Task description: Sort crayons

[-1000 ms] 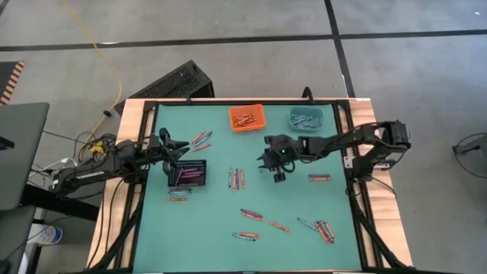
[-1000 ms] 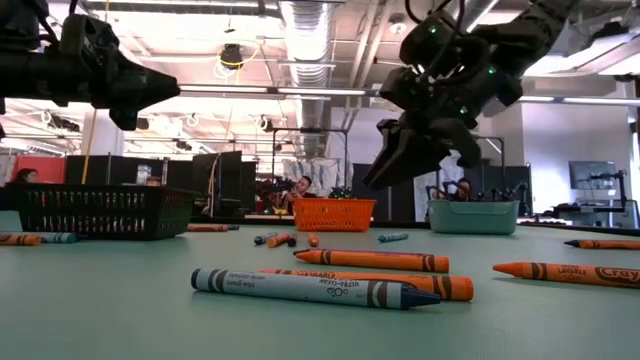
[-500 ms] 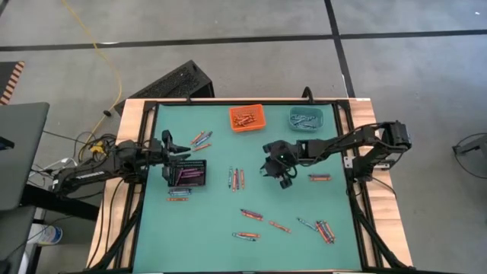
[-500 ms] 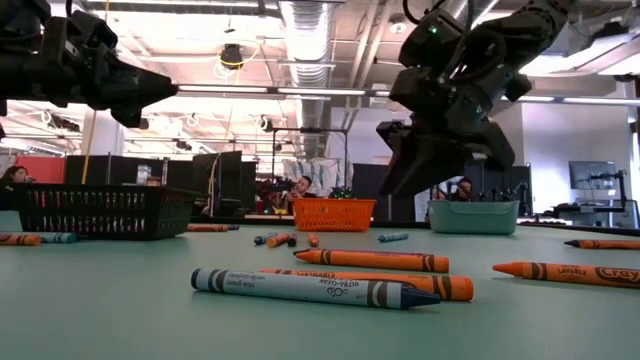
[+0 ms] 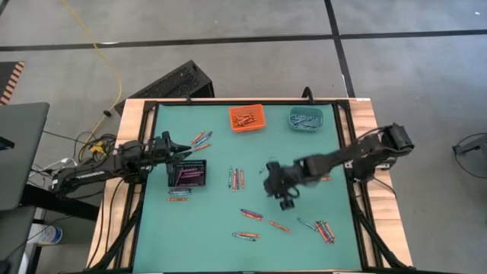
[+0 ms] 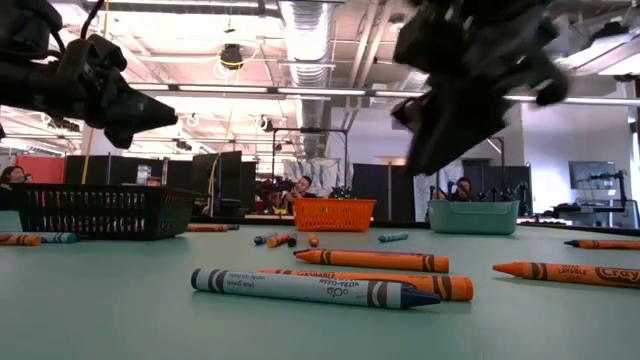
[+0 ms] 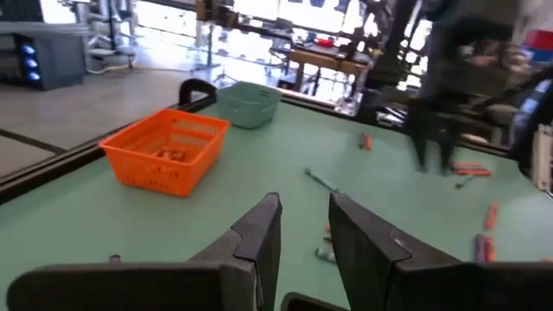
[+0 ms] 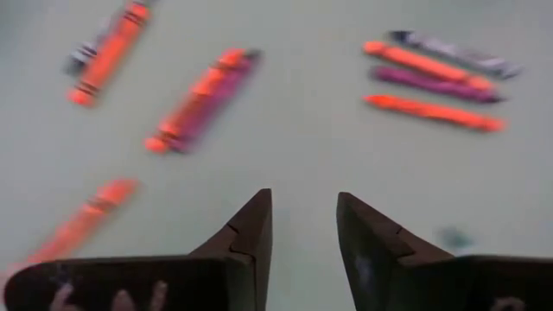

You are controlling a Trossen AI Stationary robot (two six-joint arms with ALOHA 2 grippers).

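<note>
Crayons lie scattered on the green table: four in the middle, some (image 5: 252, 215) toward the near edge, a cluster (image 5: 323, 230) near right, others (image 5: 202, 138) far left. In the right wrist view orange and purple crayons (image 8: 203, 99) lie ahead of the fingers. My right gripper (image 5: 280, 194) (image 8: 304, 203) hangs open above the table's middle, tilted down, with nothing between its fingers. My left gripper (image 5: 185, 147) (image 7: 304, 212) hovers level over the black bin's (image 5: 187, 173) far edge, open and holding nothing.
An orange bin (image 5: 246, 117) and a teal bin (image 5: 305, 119) stand at the far edge, each with crayons inside. The black bin sits at the left, with three crayons (image 5: 177, 198) just near of it. A black frame (image 5: 144, 190) rims the table.
My right gripper has swung from the table's middle toward the near edge, staying above the surface and turning as it went; most of the move came in the last half second. No crayon has moved.
</note>
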